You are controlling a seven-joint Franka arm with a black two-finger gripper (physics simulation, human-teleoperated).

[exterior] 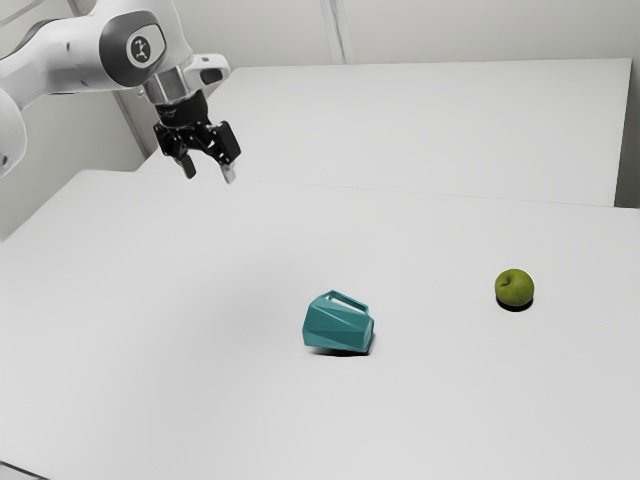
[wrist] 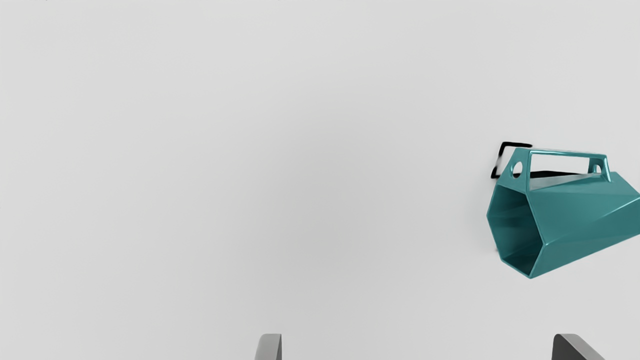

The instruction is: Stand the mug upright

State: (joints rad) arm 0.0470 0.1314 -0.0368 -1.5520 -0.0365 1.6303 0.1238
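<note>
Where it lies on its side on the pale table [exterior: 200, 400], the mug [exterior: 338, 325] is teal and faceted, not yet upright. Its handle [wrist: 567, 153] runs along its upper side in the exterior view, and its open mouth [wrist: 517, 230] faces the exterior view's left, roughly towards my side of the table. My wrist view looks into that mouth; the base end runs out past the edge, and a dark, thin shadow [wrist: 550, 174] shows by the handle.

The green apple [exterior: 514, 287] sits well apart from the mug, towards the exterior view's right and a little farther back, with a dark shadow under it.

I hang above the table, my gripper [exterior: 210, 174] well apart from both things, on the mouth's side of the mug. My jaws are open, standing wide apart and holding only air. The white arm [exterior: 75, 55] carrying me comes in from the exterior view's upper left.
</note>
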